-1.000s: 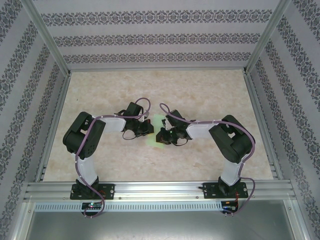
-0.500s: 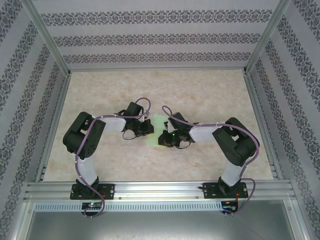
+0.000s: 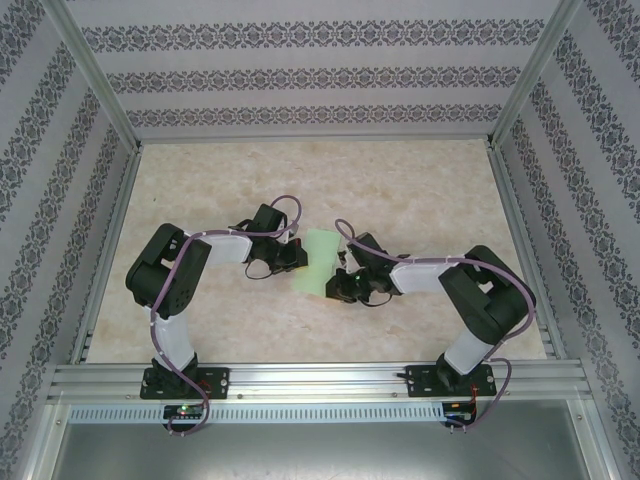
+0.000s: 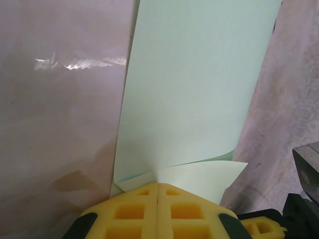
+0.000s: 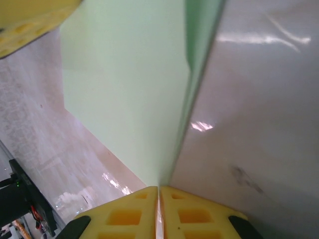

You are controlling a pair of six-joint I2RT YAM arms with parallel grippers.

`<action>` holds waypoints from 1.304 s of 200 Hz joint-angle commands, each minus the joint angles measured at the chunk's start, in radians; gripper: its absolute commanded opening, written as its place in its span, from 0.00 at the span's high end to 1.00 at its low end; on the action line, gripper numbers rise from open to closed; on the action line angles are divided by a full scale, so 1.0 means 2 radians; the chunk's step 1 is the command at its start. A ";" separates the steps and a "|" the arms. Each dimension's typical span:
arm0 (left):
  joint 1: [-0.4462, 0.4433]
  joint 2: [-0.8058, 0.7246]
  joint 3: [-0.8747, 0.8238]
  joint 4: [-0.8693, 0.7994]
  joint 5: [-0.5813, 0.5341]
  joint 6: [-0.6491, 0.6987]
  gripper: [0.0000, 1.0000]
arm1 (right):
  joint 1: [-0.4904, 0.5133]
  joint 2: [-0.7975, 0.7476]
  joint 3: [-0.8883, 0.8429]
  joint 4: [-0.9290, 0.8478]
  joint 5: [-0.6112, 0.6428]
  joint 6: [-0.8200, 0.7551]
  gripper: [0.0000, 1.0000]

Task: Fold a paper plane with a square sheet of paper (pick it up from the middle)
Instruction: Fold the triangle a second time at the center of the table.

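Left gripper [image 4: 158, 186] jaws clamped shut on paper sheet [image 4: 194, 89]. Right gripper [image 5: 158, 189] jaws closed, apparently pinching the sheet's folded edge. Sheet spans between them.

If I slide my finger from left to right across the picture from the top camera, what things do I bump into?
left arm → left gripper → green paper → right gripper → right arm

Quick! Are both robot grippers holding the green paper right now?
Left gripper: closed, pinching the green sheet of paper.
Right gripper: closed, and it looks pinched on the same sheet's edge.
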 commanded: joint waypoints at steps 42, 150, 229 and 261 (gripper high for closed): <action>-0.003 0.022 -0.001 -0.030 -0.049 0.008 0.96 | 0.006 -0.031 0.076 -0.072 0.037 0.009 0.87; -0.003 0.020 0.000 -0.032 -0.047 0.011 0.96 | 0.023 0.071 0.051 -0.001 0.006 0.030 0.88; -0.003 0.015 0.004 -0.035 -0.048 0.009 0.96 | 0.025 -0.007 0.046 -0.040 0.025 0.024 0.87; -0.003 0.007 -0.003 -0.037 -0.049 0.011 0.96 | 0.026 0.004 0.097 -0.051 0.040 0.018 0.87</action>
